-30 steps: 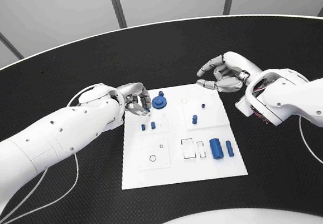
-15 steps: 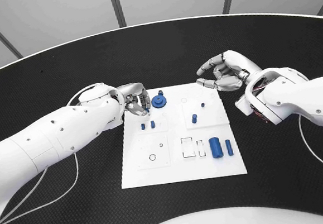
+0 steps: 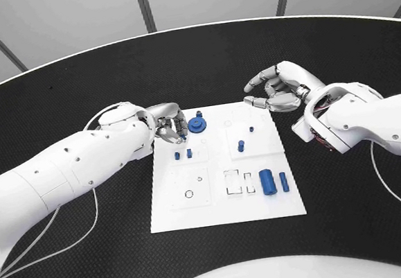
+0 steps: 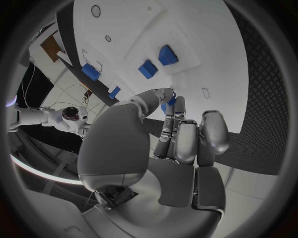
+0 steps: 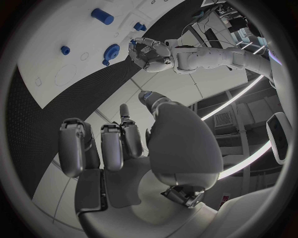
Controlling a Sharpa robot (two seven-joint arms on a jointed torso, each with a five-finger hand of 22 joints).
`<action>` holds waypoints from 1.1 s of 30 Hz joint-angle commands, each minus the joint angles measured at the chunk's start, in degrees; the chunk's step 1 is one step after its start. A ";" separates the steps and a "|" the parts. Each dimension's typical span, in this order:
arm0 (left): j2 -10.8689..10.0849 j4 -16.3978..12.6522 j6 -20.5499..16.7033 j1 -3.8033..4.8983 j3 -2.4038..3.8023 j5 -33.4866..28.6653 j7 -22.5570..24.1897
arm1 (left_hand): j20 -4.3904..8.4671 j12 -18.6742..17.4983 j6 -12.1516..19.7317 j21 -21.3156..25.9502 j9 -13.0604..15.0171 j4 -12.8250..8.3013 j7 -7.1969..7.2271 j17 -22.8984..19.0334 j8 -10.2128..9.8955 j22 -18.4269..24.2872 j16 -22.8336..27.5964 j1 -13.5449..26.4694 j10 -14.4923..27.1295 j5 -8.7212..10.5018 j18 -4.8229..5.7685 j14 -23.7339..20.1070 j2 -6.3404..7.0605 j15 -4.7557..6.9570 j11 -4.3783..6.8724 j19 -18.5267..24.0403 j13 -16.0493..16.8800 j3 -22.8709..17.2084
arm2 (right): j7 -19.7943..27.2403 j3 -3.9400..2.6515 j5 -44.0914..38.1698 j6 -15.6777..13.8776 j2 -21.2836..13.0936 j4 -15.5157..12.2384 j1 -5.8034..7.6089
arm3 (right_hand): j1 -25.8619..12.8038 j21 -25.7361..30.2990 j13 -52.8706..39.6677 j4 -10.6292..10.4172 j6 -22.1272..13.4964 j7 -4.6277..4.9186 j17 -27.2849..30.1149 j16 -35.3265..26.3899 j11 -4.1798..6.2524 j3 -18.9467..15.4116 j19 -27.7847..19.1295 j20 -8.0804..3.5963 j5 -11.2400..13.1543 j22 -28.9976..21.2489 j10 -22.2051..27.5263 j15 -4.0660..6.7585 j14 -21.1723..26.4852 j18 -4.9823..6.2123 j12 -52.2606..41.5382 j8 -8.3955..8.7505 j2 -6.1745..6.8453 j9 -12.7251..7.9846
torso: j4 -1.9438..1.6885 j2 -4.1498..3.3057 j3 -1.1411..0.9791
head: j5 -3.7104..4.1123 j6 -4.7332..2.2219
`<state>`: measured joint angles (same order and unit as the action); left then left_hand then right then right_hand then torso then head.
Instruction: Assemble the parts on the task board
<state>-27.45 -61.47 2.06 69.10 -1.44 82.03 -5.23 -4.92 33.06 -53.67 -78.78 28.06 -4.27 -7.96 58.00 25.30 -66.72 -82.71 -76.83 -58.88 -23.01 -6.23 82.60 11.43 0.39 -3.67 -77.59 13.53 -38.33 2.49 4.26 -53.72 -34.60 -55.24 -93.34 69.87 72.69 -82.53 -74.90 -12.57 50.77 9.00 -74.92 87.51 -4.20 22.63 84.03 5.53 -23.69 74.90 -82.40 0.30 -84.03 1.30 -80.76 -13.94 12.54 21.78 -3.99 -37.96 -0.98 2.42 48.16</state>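
Several blue parts (image 3: 268,182) on task board (image 3: 228,213)

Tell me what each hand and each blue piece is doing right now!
left hand: hovers at the board's far left corner, fingers curled, a small blue bit at its fingertips; cannot tell if held.
right hand: above the board's far right corner, fingers curled on nothing.
task board: flat on the table.
round blue part: on the board beside the left hand.
two blue cylinders: lying side by side on the board.
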 commanded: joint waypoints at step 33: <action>0.88 0.95 1.92 -0.24 -0.13 0.44 -0.12 | 0.10 -0.62 -0.31 0.31 0.08 -0.29 -0.01 -0.74 -0.40 0.30 0.58 0.09 -0.46 0.35 0.98 -0.42 -0.36 0.07 -0.11 0.04 0.07 0.28 | 0.05 0.00 0.00 -0.04 0.02 0.05 0.00 | 0.46 0.12 -6.79 0.00 0.06 -0.18 -10.96 0.02 0.37 0.25 2.99 -0.37 -0.26 9.40 -0.21 0.28 -4.95 0.65 -0.19 -0.37 -0.22 0.00 | -0.01 0.03 -0.02 | 0.19 0.23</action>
<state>-26.57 -60.50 3.96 68.85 -1.56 82.48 -5.35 -4.92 32.81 -53.65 -78.78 28.12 -4.43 -7.97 57.30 25.25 -66.41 -82.49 -76.80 -58.87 -23.02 -6.24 82.61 11.55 0.39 -3.69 -77.58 13.55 -38.17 2.54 4.26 -53.72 -34.64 -55.22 -93.29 69.87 72.69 -82.53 -74.93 -12.57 50.77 9.00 -74.91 87.51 -4.20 22.63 84.03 5.53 -23.69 74.90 -82.41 0.30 -84.03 1.29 -80.76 -13.94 12.54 21.78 -3.97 -37.91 -1.00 2.58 48.32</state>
